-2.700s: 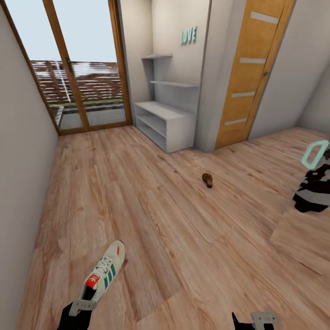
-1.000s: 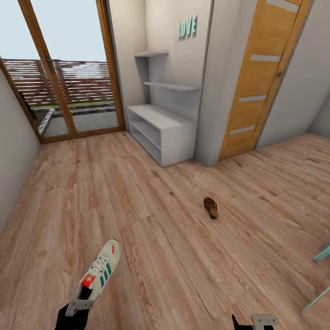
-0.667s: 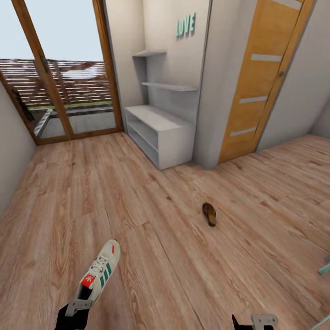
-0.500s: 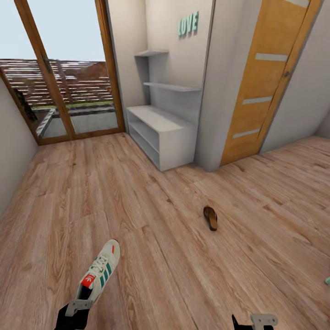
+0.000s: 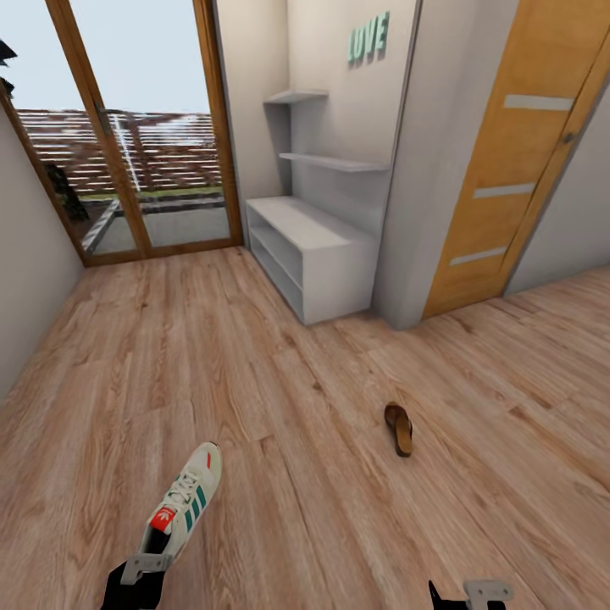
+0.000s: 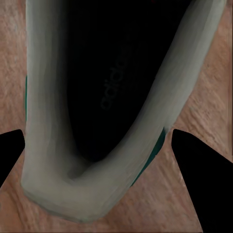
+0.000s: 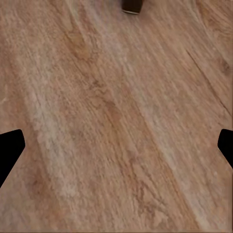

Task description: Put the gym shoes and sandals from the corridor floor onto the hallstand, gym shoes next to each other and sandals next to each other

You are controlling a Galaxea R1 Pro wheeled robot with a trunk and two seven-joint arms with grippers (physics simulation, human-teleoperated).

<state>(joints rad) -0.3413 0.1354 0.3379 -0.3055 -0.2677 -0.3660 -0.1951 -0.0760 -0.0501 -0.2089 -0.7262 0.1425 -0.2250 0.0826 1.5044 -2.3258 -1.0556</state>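
One white gym shoe (image 5: pixel 188 503) with green stripes and a red tongue tab hangs low at the left in the head view, toe pointing away. My left gripper (image 5: pixel 142 566) is shut on its heel. The left wrist view looks into the gym shoe's dark opening (image 6: pixel 111 97), with a black finger on each side. A single brown sandal (image 5: pixel 399 429) lies on the corridor floor (image 5: pixel 280 407), right of centre. The pale grey hallstand (image 5: pixel 315 246) stands against the far wall with a bare bench top. My right gripper (image 5: pixel 468 593) is open over bare floor (image 7: pixel 116 126); a dark object (image 7: pixel 132 6) lies ahead of it.
Wood-framed glass doors (image 5: pixel 135 144) close the corridor's far end. A wooden door (image 5: pixel 525 169) stands right of the hallstand, past a wall corner (image 5: pixel 411 212). A grey wall (image 5: pixel 25 271) runs along the left. Open plank floor lies between me and the hallstand.
The whole view has shifted as the camera moved: hallstand and sandal now sit further right and lower. The gym shoe stays in my left gripper; the objects at the right edge have left view.
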